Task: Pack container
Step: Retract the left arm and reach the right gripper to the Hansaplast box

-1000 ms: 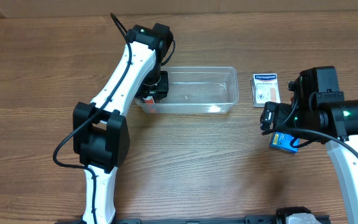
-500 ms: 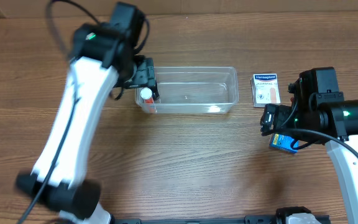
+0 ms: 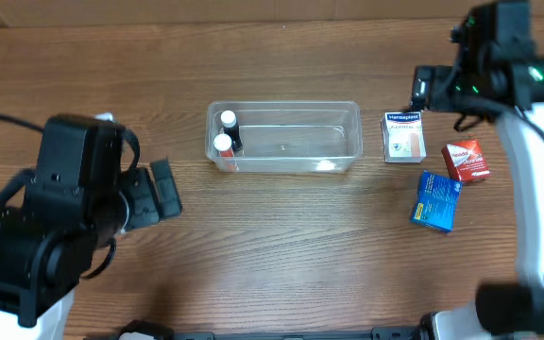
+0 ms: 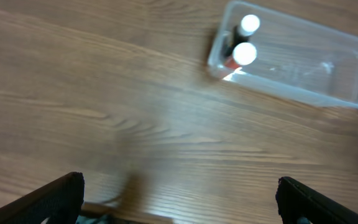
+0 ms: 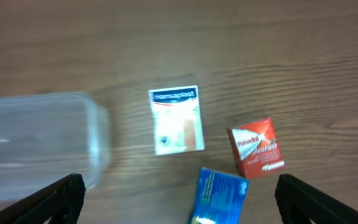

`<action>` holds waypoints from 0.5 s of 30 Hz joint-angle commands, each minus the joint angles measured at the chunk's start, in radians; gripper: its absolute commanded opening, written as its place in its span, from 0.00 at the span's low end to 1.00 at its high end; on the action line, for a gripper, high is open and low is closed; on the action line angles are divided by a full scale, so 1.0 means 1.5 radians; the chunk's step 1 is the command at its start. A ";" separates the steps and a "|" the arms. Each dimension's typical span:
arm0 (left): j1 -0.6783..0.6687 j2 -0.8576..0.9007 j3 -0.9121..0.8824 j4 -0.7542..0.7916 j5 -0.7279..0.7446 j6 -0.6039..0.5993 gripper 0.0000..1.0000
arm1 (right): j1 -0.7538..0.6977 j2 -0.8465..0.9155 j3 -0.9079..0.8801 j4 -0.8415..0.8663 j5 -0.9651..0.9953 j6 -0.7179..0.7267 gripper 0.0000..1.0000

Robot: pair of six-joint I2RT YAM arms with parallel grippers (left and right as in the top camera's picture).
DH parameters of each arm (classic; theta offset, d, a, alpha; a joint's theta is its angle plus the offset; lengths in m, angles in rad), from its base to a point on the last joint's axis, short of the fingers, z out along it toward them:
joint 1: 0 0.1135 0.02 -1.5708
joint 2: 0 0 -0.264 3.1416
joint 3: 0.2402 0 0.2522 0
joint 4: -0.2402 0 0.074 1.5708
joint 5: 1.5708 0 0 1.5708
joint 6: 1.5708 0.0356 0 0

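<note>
Versus a second ago, the left arm is off the container [image 3: 291, 146] and pulled back to the lower left. The left gripper [image 3: 163, 189] has its fingers spread wide, nothing between them in the left wrist view [image 4: 179, 194]. Two white-capped bottles [image 3: 228, 120] [image 3: 223, 144] now stand upright side by side at the container's left end, one showing a red label [image 4: 234, 62]. The container itself is in the same spot at upper centre of the table [image 3: 281, 255], otherwise bare inside. The right arm has moved up from over the blue box [image 3: 435, 200] to the top right. The right gripper [image 5: 179, 190] is also spread apart and empty. A red box [image 3: 467, 160], hidden under the arm before, now shows right of the white box [image 3: 404, 137]. The white box reads "Hansaplast" on a blue band [image 5: 176, 120] and lies just right of the container [image 5: 36, 143]. The red box's lettering looks like "Panadol" [image 5: 256, 147]. The blue box's [image 5: 219, 196] print is too blurred to read.
</note>
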 commanded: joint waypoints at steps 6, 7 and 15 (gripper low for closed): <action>0.003 0.011 -0.070 0.002 -0.034 -0.017 1.00 | -0.033 0.186 0.010 0.016 -0.003 -0.058 1.00; 0.003 0.014 -0.071 0.002 -0.034 -0.018 1.00 | -0.034 0.198 0.010 0.018 -0.014 -0.062 1.00; 0.003 0.038 -0.071 0.018 -0.034 -0.022 1.00 | -0.035 0.274 -0.005 0.022 -0.072 -0.089 1.00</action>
